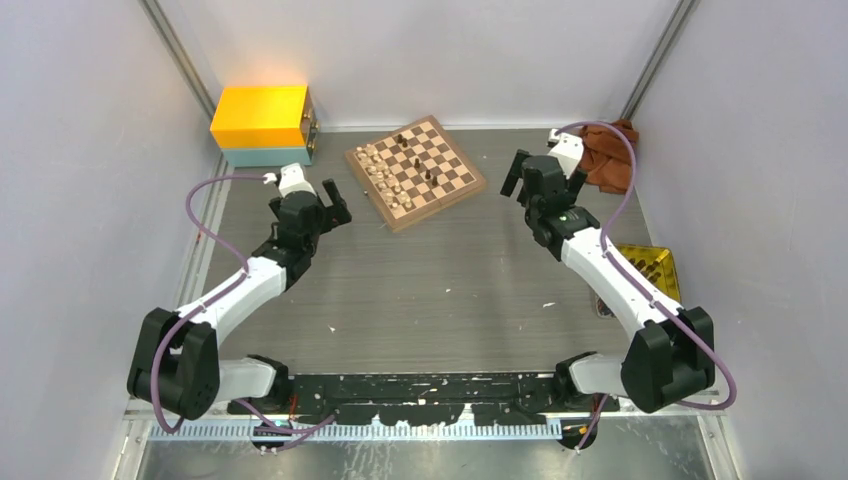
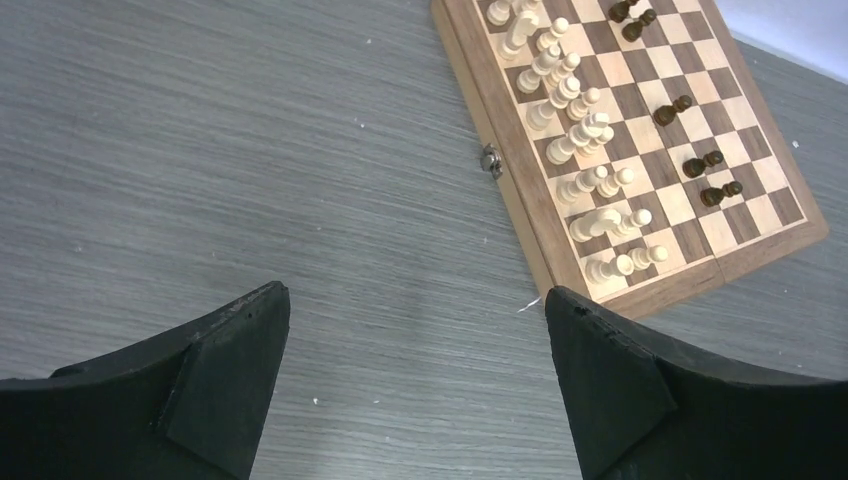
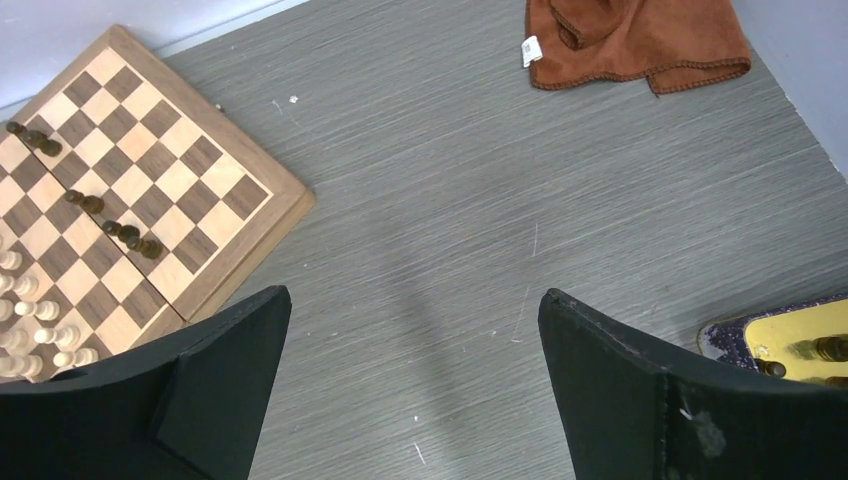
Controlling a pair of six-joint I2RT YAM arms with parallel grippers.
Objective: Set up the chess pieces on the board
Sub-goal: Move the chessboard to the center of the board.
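The board (image 1: 458, 170) lies open at the back middle of the table, turned at an angle. Cream chess pieces (image 1: 385, 178) stand in two rows along its left side, and a few dark chess pieces (image 1: 425, 170) stand scattered on its middle and far squares. My left gripper (image 1: 335, 203) is open and empty, just left of the board. In the left wrist view (image 2: 416, 290) it hovers over bare table, with the board (image 2: 510, 190) and cream pieces (image 2: 585, 130) to the upper right. My right gripper (image 1: 546, 178) is open and empty, right of the board; it is also over bare table in the right wrist view (image 3: 415, 292).
A yellow tray (image 1: 650, 268) holding dark pieces sits by the right arm; its corner shows in the right wrist view (image 3: 800, 335). A brown cloth (image 1: 607, 155) lies at the back right. A yellow box on a teal base (image 1: 262, 118) stands at the back left.
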